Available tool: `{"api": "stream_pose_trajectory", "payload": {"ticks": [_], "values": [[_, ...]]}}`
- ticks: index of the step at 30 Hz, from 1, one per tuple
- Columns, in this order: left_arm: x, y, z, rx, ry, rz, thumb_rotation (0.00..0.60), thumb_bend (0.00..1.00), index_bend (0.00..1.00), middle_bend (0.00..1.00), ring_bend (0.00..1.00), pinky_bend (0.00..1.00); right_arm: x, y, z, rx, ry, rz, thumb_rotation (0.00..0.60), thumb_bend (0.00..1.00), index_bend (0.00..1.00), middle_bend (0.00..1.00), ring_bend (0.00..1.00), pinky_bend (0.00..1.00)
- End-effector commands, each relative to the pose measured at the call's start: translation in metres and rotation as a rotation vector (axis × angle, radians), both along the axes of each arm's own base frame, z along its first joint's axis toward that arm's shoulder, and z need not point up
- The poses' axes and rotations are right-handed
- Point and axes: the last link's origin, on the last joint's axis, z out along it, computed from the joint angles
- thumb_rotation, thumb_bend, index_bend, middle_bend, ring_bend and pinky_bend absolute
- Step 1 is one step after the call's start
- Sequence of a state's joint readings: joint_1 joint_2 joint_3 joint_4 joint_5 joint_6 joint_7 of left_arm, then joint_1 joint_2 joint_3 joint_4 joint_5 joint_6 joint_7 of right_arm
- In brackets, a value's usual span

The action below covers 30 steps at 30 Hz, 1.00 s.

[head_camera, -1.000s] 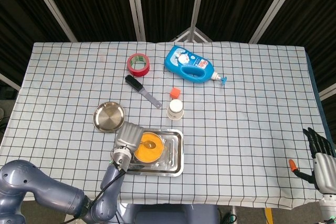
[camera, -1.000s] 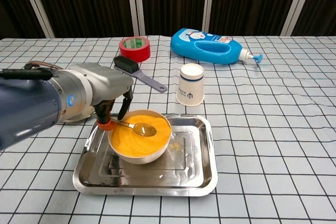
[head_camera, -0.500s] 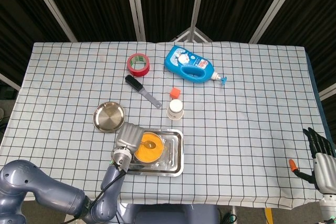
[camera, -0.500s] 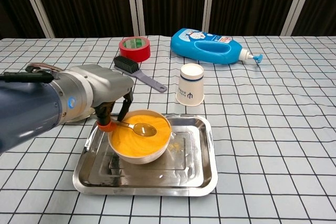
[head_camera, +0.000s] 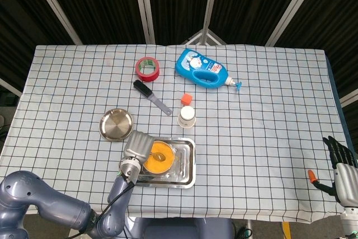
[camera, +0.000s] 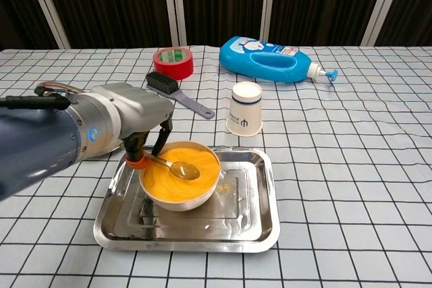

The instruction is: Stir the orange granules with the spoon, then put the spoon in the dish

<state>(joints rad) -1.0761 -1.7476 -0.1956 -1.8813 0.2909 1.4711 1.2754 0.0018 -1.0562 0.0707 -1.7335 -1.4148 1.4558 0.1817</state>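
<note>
A: Where is the spoon (camera: pixel 177 167)?
B: The left hand (camera: pixel 138 125) pinches its handle. The round end sits on the orange granules (camera: pixel 175 173) in the bowl (camera: pixel 162 199), and the bowl stands in the tray (camera: pixel 260 224).
A: And the dish (head_camera: pixel 116 124)?
B: On the cloth, just up and left of the tray. The spoon is not in it.
A: The right hand (head_camera: pixel 342 172)?
B: Far off by the table's right edge. It holds nothing, with its fingers apart

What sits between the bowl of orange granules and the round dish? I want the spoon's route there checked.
Only the left hand holding the spoon; the head view shows the tray rim, then bare cloth before the dish.
</note>
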Motion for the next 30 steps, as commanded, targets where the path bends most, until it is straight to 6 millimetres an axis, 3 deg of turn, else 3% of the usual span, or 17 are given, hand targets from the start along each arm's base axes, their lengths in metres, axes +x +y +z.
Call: {"api": "stream_pose_trajectory", "payload": {"ticks": [1,8,14,17,30], "values": [[0.000,0.000,0.001,0.001,-0.004,-0.002,0.600,0.58,0.54,1.00,1.00,1.00,0.000,0.000,0.000,0.000,0.000,0.000,0.600,0.39,0.00,0.00,0.00,0.00],[0.003,0.003,0.008,0.018,0.001,-0.045,0.600,0.62,0.59,1.00,1.00,1.00,0.000,0.000,0.000,0.001,-0.001,-0.001,0.600,0.39,0.00,0.00,0.00,0.00],[0.004,0.003,0.015,0.038,0.002,-0.106,0.600,0.63,0.77,1.00,1.00,1.00,0.000,0.000,0.000,0.001,-0.004,-0.002,0.600,0.39,0.00,0.00,0.00,0.00],[0.002,0.003,0.018,0.056,0.023,-0.166,0.600,0.63,0.79,1.00,1.00,1.00,0.000,0.000,0.000,0.000,-0.006,-0.003,0.600,0.39,0.00,0.00,0.00,0.00],[-0.017,0.012,0.029,0.124,0.354,-0.712,0.600,0.63,0.81,1.00,1.00,1.00,0.001,0.000,0.000,0.004,-0.012,-0.004,0.600,0.39,0.00,0.00,0.00,0.00]]}}
